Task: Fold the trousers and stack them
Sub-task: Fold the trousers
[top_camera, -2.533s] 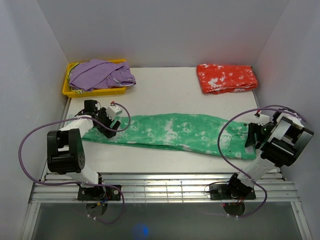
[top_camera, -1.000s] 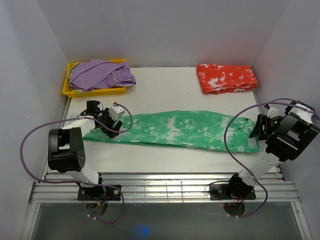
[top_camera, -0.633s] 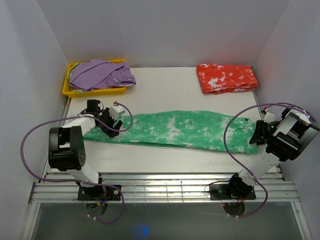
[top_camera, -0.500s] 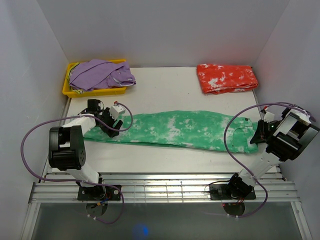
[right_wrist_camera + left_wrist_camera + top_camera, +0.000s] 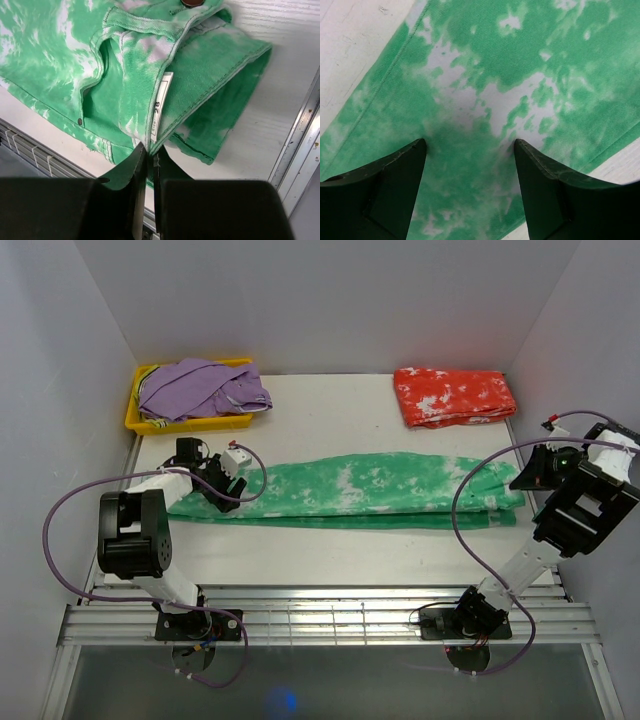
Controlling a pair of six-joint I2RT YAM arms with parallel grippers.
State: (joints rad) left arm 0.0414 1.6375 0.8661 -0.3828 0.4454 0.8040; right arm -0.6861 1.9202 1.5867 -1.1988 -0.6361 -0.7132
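Observation:
The green trousers (image 5: 370,490) lie stretched left to right across the middle of the table. My right gripper (image 5: 150,150) is shut on their waistband (image 5: 165,105) at the right end, near the size label, and holds that end lifted and doubled over. My left gripper (image 5: 470,150) stands open, pressed down over the left leg end (image 5: 215,502), green cloth between its spread fingers. The red-orange trousers (image 5: 454,396) lie folded at the back right.
A yellow bin (image 5: 140,423) at the back left holds a purple garment (image 5: 200,387). Walls enclose the table on three sides. A metal rail (image 5: 295,155) runs along the table's right edge, close to my right gripper.
My right gripper has shut on the waistband and lifted it up and back, so the right end now folds over. My left gripper stays on the leg end.

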